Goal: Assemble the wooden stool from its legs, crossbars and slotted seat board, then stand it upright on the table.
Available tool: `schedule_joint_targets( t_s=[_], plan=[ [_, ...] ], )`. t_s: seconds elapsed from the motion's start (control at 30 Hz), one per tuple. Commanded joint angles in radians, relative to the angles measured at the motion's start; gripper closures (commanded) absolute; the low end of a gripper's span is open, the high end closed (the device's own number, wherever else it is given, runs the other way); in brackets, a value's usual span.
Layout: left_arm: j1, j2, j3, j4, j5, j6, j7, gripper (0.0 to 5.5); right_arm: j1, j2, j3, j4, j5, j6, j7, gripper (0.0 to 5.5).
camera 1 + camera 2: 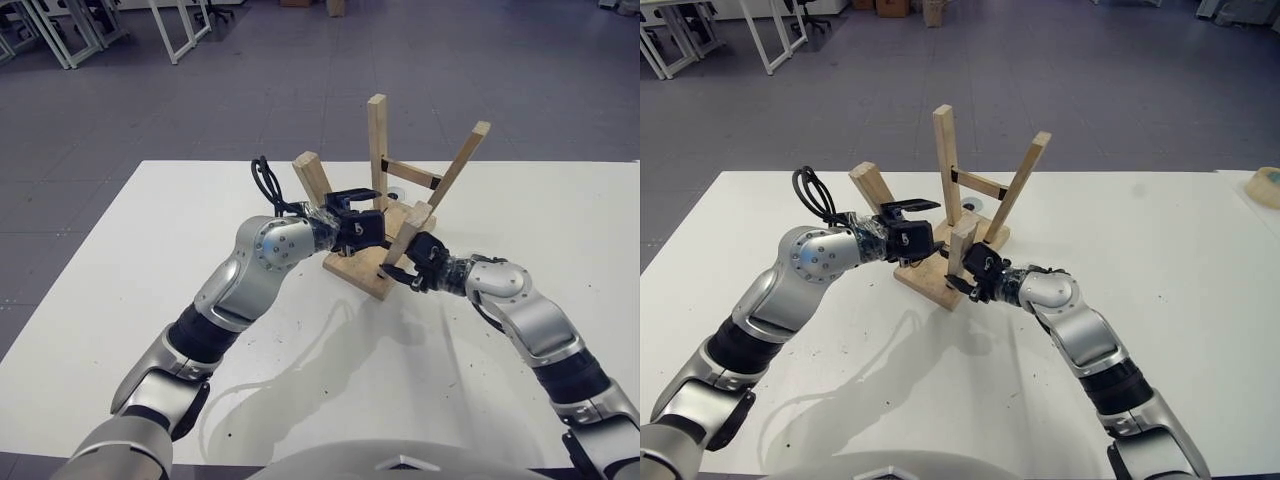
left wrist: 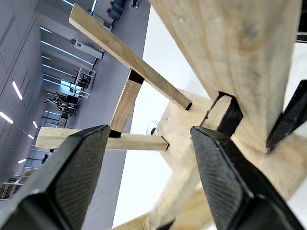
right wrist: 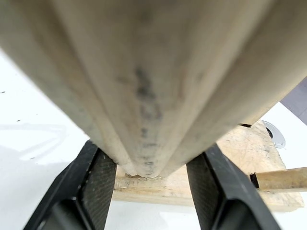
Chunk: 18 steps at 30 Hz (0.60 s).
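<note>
Right arm: elbow bent and held low, forearm running forward and inward over the table [image 1: 150, 220].
Right gripper [image 1: 400, 270]: closed on the near leg [image 1: 406, 235]. In the right wrist view the fingers [image 3: 96, 187] sit one on each side of the leg, low down by its seat-board end.
Near leg: stands between the right jaws, its base on the seat board [image 1: 352, 270], leaning a little.
Left arm: elbow bent outward, forearm angled across toward the right gripper, with a black cable loop [image 1: 265, 182] at the wrist.
Left gripper [image 1: 372, 215]: jaws spread wide and holding nothing. The fingers [image 2: 76, 172] are well apart, and the near leg is just ahead of the opening.
Seat board: lies on the table below both sets of jaws.
Stool: upside down, legs pointing up.
Short leg [image 1: 312, 178]: beside the left jaws, on their outer side.
Upright leg [image 1: 377, 150]: beyond the left jaws.
Slanted leg [image 1: 460, 165]: beyond the right jaws, tilted outward.
Crossbar [image 1: 412, 175]: joins the upright leg and the slanted leg.
Disc [image 1: 973, 207]: small and round, on the table beyond the board.
</note>
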<state>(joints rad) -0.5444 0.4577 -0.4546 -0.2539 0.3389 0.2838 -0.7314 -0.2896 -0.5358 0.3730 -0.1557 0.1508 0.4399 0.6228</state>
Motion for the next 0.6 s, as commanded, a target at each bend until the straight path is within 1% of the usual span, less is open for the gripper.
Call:
schedule_joint_targets(
  t_s=[0.03,0.1,0.13,0.2,0.33,0.4,0.5,0.57,0.6],
  plan=[
    [-0.055,-0.076,0.209,-0.047,-0.082,-0.147,0.190,2.36,0.086,-0.047,0.039,0.057,-0.073,0.160,-0.014,3.47],
    [-0.092,-0.098,0.308,-0.066,-0.103,-0.235,0.298,2.36,0.071,-0.034,-0.007,0.017,-0.055,0.127,-0.035,3.47],
    [-0.100,-0.100,0.333,-0.067,-0.103,-0.265,0.330,2.36,0.070,-0.022,-0.026,0.010,-0.047,0.105,-0.045,3.47],
    [-0.102,-0.104,0.369,-0.057,-0.105,-0.304,0.378,2.36,0.095,0.025,-0.079,0.017,-0.014,-0.001,-0.066,3.47],
    [-0.080,-0.106,0.384,-0.040,-0.115,-0.322,0.402,2.36,0.165,0.090,-0.120,0.094,-0.010,-0.224,-0.070,3.47],
    [-0.083,-0.114,0.390,-0.036,-0.115,-0.322,0.416,2.36,0.181,0.113,-0.133,0.125,-0.012,-0.296,-0.069,3.47],
    [-0.086,-0.116,0.392,-0.033,-0.115,-0.319,0.426,2.36,0.183,0.117,-0.135,0.115,-0.048,-0.354,-0.086,3.47],
    [-0.081,-0.117,0.390,-0.031,-0.118,-0.312,0.427,2.36,0.178,0.115,-0.130,0.083,-0.064,-0.349,-0.092,3.47],
    [-0.074,-0.118,0.388,-0.033,-0.118,-0.306,0.427,2.36,0.174,0.117,-0.128,0.060,-0.061,-0.333,-0.089,3.18]
  ],
)
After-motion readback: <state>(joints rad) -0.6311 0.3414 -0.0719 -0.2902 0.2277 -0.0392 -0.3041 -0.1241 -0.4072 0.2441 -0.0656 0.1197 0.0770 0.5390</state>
